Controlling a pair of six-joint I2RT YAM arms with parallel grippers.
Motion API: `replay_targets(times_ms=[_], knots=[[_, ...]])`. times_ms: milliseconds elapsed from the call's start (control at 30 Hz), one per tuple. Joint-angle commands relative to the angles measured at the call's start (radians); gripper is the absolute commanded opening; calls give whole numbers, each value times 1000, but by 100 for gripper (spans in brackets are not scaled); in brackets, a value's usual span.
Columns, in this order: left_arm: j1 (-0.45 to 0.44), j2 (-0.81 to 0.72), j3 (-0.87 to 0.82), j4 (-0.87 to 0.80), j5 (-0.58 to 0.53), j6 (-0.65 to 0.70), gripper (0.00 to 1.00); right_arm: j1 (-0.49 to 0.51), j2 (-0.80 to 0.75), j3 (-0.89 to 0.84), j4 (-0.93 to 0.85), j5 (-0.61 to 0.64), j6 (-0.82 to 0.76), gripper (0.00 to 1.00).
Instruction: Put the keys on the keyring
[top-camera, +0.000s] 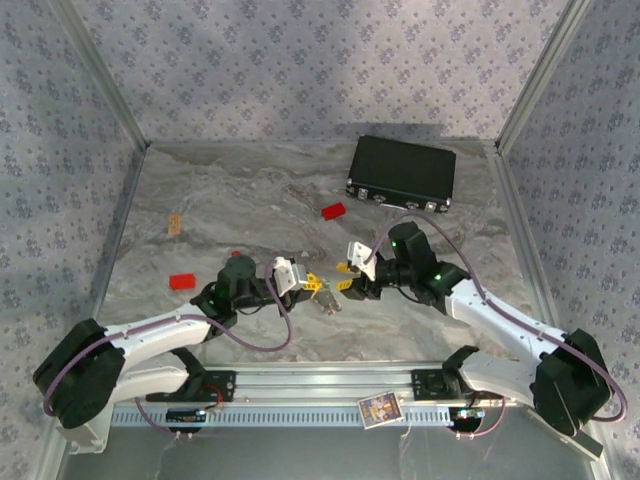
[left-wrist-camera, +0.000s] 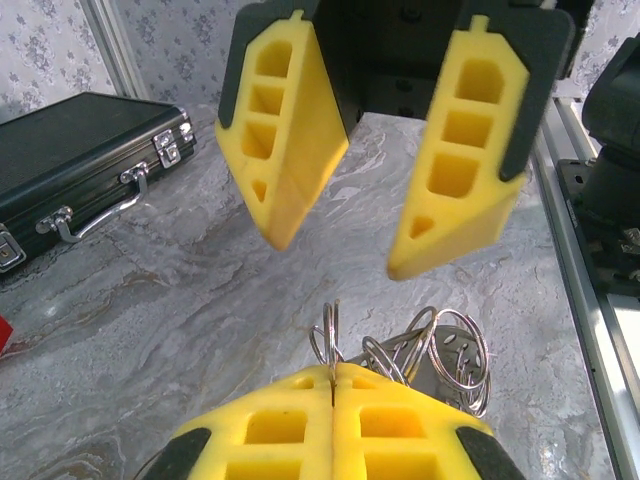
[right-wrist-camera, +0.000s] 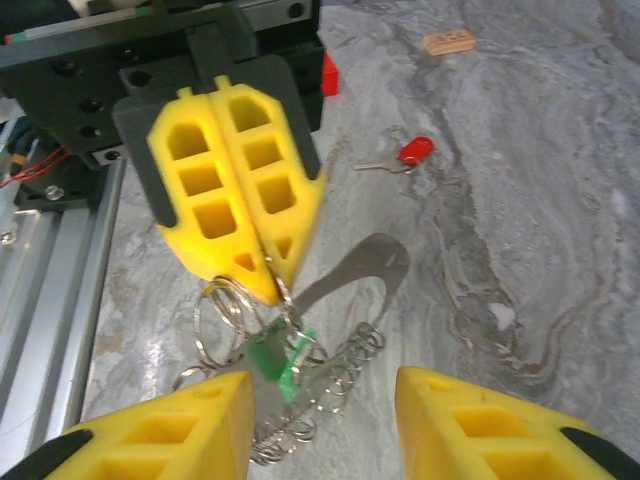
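Observation:
My left gripper is shut on the keyring, a thin silvery ring standing on edge between its yellow fingertips. More rings and a flat metal tag hang from it in a bundle. The green key dangles among those rings just under the left fingertips; a small ring lies across its head. My right gripper faces the bundle, open, one finger on each side of it and touching nothing. The red key lies loose on the table behind the left gripper.
A black case lies at the back right. One red block sits mid-table and another at the left. A small wooden block lies far left. The metal rail runs along the near edge.

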Motion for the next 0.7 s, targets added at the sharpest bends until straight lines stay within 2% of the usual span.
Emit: replay_targets(times_ms=[0, 367, 667], knots=[[-7, -3, 1, 70, 32, 8, 0, 9, 9, 30, -16, -61, -20, 43], [-6, -6, 5, 50, 67, 15, 0, 32, 35, 40, 28, -28, -28, 29], [-7, -5, 7, 49, 93, 19, 0, 54, 74, 72, 1, -43, -50, 24]])
